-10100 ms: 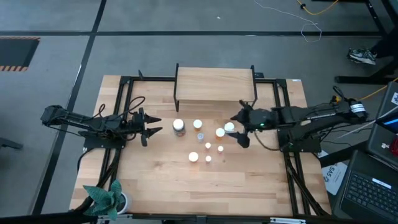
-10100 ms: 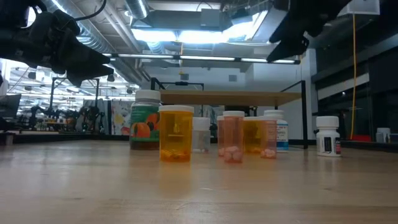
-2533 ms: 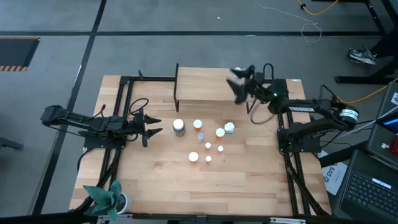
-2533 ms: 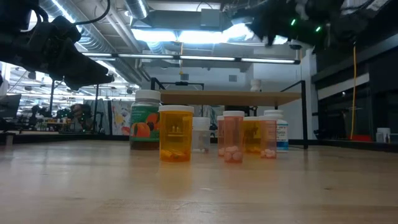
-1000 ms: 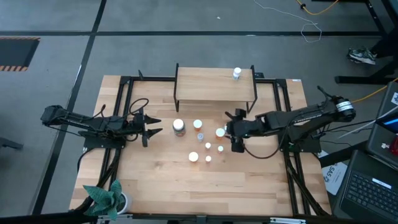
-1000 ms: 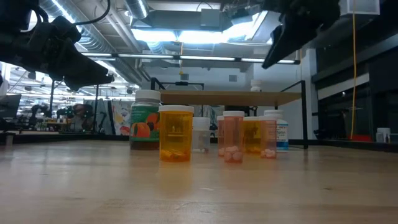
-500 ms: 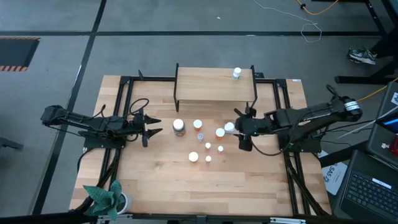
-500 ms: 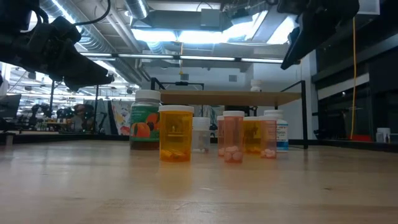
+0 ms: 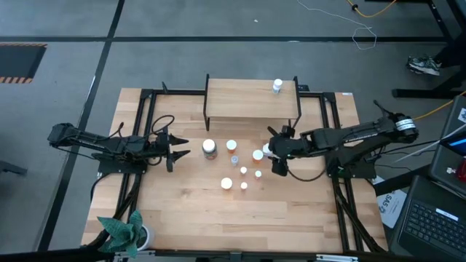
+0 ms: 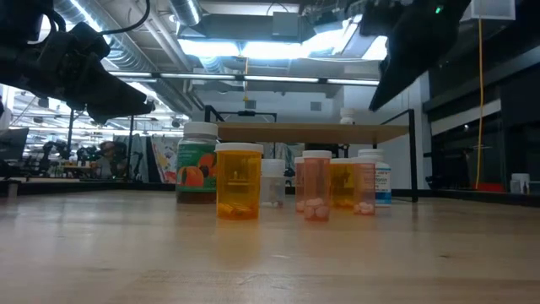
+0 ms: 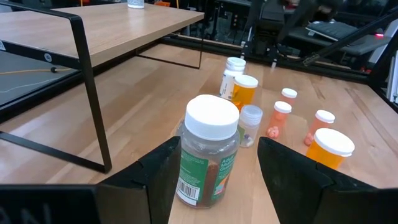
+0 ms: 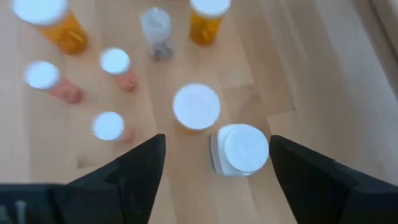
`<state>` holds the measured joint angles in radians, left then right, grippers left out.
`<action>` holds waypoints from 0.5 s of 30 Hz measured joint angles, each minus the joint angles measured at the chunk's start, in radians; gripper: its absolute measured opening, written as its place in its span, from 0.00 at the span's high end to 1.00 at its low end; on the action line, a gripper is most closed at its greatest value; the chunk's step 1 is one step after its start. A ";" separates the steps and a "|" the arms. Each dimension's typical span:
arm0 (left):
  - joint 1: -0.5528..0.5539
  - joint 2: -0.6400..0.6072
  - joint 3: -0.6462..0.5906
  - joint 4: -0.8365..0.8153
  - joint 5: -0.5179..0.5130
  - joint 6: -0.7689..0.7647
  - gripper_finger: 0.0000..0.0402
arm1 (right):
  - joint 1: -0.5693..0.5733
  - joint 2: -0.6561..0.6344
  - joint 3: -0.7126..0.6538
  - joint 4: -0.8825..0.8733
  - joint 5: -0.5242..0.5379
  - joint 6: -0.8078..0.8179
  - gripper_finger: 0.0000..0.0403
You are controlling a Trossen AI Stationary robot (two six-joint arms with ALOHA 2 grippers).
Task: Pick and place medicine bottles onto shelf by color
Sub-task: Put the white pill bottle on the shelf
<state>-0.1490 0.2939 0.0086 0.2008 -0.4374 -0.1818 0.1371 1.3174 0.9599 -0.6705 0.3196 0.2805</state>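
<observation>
Several white-capped medicine bottles stand on their bases in the middle of the table. They include a large dark-green one (image 9: 210, 148), orange ones (image 9: 226, 183), a clear one (image 9: 234, 159) and a white one (image 12: 241, 149). One small white bottle (image 9: 277, 86) stands on the light-wood shelf (image 9: 247, 102) at its far right corner. My right gripper (image 9: 277, 157) hovers open above the white bottle and an orange bottle (image 12: 196, 106), touching nothing. My left gripper (image 9: 182, 149) waits open, level, to the left of the dark-green bottle (image 11: 208, 152), short of it.
The shelf stands on thin black legs (image 11: 93, 93) at the table's far side, behind the bottles. A green plant-like object (image 9: 124, 231) sits at the near left corner. Bare tabletop lies in front of the bottles (image 9: 247, 218).
My right gripper, open, has shifted a little toward the table's right edge and then back toward the left, staying above the right side of the bottle group. Earlier, one small white bottle moved from the table onto the shelf; the other bottles have not moved.
</observation>
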 joint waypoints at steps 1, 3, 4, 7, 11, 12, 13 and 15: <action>0.000 0.000 0.000 0.000 0.000 0.000 0.48 | -0.004 0.015 0.000 -0.001 0.001 -0.001 0.25; 0.000 0.000 0.000 0.000 0.000 0.000 0.48 | -0.011 0.039 -0.001 -0.004 0.001 -0.017 0.24; 0.000 0.000 0.000 0.000 0.000 0.000 0.48 | -0.011 0.050 -0.001 -0.005 0.003 -0.035 0.23; 0.000 0.000 0.000 0.000 0.000 0.000 0.48 | -0.010 0.085 -0.001 -0.005 0.001 -0.075 0.23; 0.000 0.000 0.000 0.000 0.000 0.000 0.48 | -0.010 0.129 -0.001 -0.004 0.016 -0.078 0.23; 0.000 0.000 0.000 0.000 0.000 0.000 0.48 | -0.010 0.137 -0.001 -0.005 0.038 -0.079 0.23; 0.000 0.000 0.000 0.000 0.000 0.000 0.48 | -0.010 0.145 -0.001 -0.006 0.064 -0.081 0.23; 0.000 0.000 0.000 0.000 0.000 0.000 0.48 | -0.014 0.152 -0.001 -0.019 0.108 -0.085 0.23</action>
<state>-0.1493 0.2941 0.0086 0.2008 -0.4374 -0.1816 0.1229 1.4697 0.9588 -0.6896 0.4271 0.1955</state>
